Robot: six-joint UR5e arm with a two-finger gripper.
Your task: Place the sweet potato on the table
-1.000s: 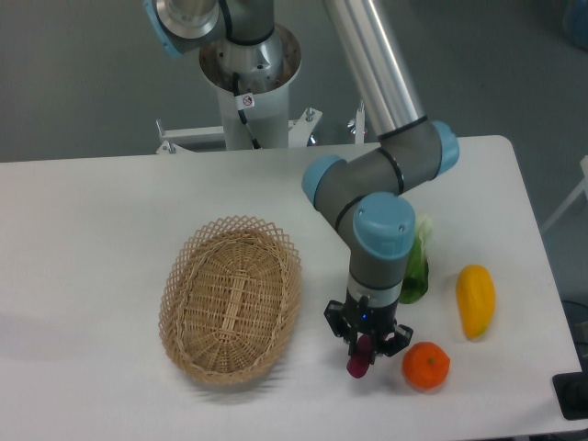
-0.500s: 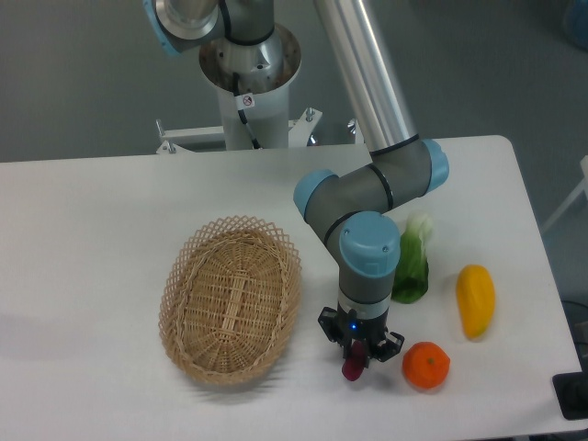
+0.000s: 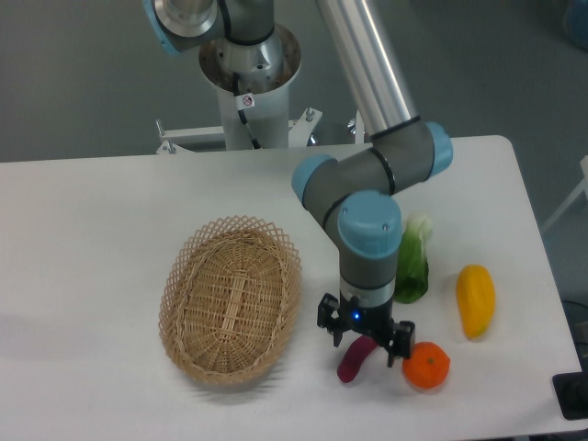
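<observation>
the sweet potato lies on the table, tilted so its upper end points up and to the right, toward the gripper. it sits in the bare strip between the wicker basket on its left and the orange on its right — close to both, touching neither as far as can be seen. its upper end sits under the gripper body, between the two fingers.

the gripper hangs just above the tuber with its fingers spread wide to either side, one toward the basket and one toward the orange — released, not clamping the sweet potato. a small blue light shows on the gripper body.

further out, a green leafy vegetable lies partly behind the arm's wrist, and a yellow oblong fruit rests to the right of it, above the orange. the arm's base stands behind the table's far edge.
</observation>
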